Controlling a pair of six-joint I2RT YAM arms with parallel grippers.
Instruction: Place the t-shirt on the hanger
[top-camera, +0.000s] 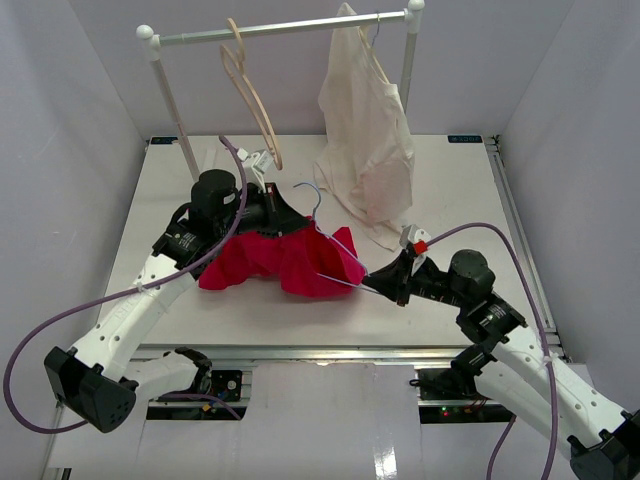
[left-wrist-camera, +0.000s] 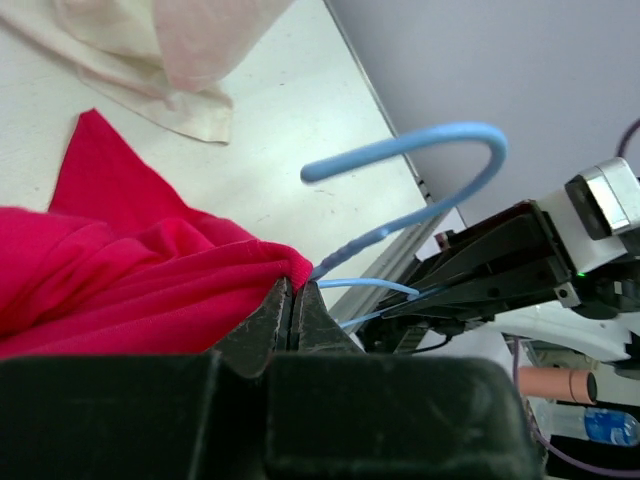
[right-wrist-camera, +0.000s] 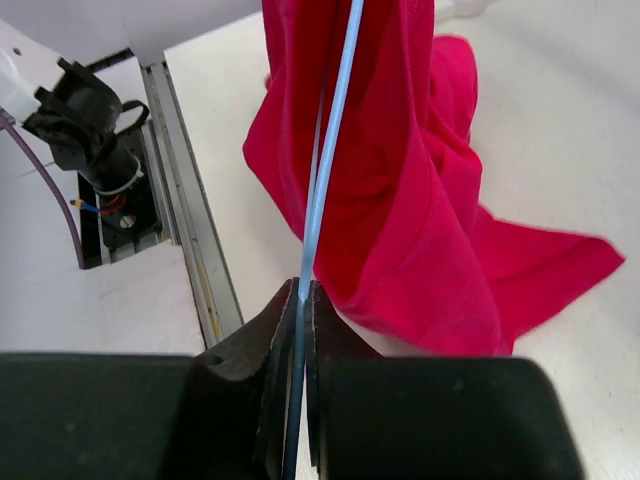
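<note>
Left wrist: pinching a fold of the t-shirt (left-wrist-camera: 120, 290) in the closed left hand (left-wrist-camera: 293, 300), with the hanger (left-wrist-camera: 420, 142) hook just beyond. Right wrist: clamping the hanger wire in the closed right hand (right-wrist-camera: 302, 298), pointing straight away along the cloth. Overhead only: showing the t-shirt heaped on the counter (top-camera: 450, 190), wire slanting between both hands.

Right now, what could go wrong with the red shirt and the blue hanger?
1. The right gripper pinches only one thin wire of the hanger, so the hanger might twist or slip.
2. The left gripper seems to hold just a small edge of the t-shirt; the cloth could pull free.
3. The two grippers sit close together, so they might bump.
</note>
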